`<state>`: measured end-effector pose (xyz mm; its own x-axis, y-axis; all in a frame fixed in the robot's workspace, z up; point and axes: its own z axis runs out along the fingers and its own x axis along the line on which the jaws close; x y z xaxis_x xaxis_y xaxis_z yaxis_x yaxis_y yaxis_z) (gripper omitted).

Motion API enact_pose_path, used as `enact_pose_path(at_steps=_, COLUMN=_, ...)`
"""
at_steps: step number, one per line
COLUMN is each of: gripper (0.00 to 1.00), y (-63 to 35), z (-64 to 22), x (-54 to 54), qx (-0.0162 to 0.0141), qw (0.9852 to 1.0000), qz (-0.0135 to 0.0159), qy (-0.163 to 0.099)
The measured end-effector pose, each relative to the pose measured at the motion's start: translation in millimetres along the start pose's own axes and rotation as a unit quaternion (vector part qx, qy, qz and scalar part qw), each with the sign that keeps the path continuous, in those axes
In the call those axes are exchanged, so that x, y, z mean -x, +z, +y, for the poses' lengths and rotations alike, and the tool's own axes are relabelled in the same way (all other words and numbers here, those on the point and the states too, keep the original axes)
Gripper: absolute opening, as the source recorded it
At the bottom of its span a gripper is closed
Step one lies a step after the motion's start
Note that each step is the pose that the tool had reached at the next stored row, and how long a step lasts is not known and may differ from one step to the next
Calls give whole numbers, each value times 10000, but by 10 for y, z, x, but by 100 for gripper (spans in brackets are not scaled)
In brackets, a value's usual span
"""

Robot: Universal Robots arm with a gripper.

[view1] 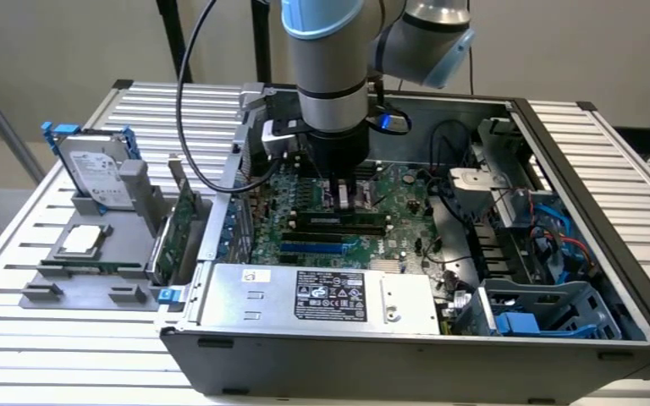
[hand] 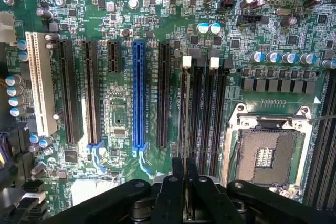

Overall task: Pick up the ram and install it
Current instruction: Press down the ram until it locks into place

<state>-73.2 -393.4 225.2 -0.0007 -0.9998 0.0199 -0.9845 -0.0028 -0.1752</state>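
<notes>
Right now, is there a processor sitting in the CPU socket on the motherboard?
No. In the wrist view the CPU socket lies open and bare, its contact grid exposed inside the metal frame, with no chip seated in it.

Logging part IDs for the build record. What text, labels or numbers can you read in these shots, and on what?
No text can be quoted.
Black label on the silver power supply box: too small to read.
White sticker beside it: unreadable.
Silver hard drive label: blurred.
Green motherboard white silkscreen: too small.
Thin dark ram in the gripper: edge-on, no print shows.
</notes>
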Motion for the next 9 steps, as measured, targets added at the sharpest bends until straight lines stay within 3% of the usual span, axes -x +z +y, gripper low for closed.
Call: enact_pose_path(at_steps=9, gripper=0, y=10, z=4, x=0, qx=1, qw=10000, qz=22, qy=40)
